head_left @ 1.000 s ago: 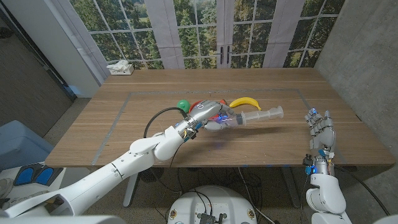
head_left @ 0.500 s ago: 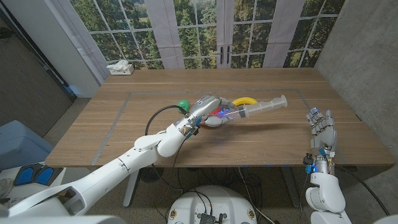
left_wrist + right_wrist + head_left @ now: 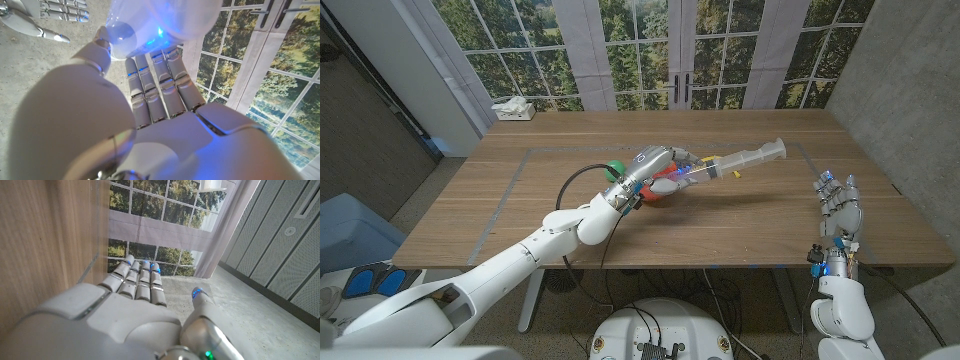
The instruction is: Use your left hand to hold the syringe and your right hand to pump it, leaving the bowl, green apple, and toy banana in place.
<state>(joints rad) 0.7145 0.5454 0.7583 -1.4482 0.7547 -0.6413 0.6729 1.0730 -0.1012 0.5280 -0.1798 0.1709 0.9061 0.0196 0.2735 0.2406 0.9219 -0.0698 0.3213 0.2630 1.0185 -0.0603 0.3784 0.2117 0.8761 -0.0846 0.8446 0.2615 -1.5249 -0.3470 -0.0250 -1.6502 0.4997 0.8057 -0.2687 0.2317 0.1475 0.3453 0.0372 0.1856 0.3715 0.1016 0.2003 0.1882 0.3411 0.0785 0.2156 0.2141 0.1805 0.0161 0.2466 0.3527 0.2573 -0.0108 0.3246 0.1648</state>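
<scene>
My left hand point(image 3: 658, 172) grips the clear syringe point(image 3: 745, 157) by its barrel and holds it above the table, plunger end tilted up toward the far right. In the left wrist view its fingers point(image 3: 155, 80) wrap the translucent barrel point(image 3: 150, 22). The green apple point(image 3: 613, 167) sits just left of that hand. Part of the red bowl point(image 3: 663, 190) shows under it. A yellow sliver of the toy banana point(image 3: 734, 172) peeks out below the syringe. My right hand point(image 3: 835, 205) stands at the table's right edge, fingers apart and holding nothing, well clear of the syringe; its fingers point(image 3: 137, 282) show beside the wood.
A tissue box point(image 3: 513, 108) lies at the far left corner of the wooden table point(image 3: 520, 200). A grey tape outline point(image 3: 510, 195) marks the work area. A black cable point(image 3: 575, 190) loops off my left wrist. Tall windows stand behind the table.
My left hand has lifted the syringe and tipped its plunger end higher, toward the far right; it now covers most of the banana. The right hand has stayed in place.
</scene>
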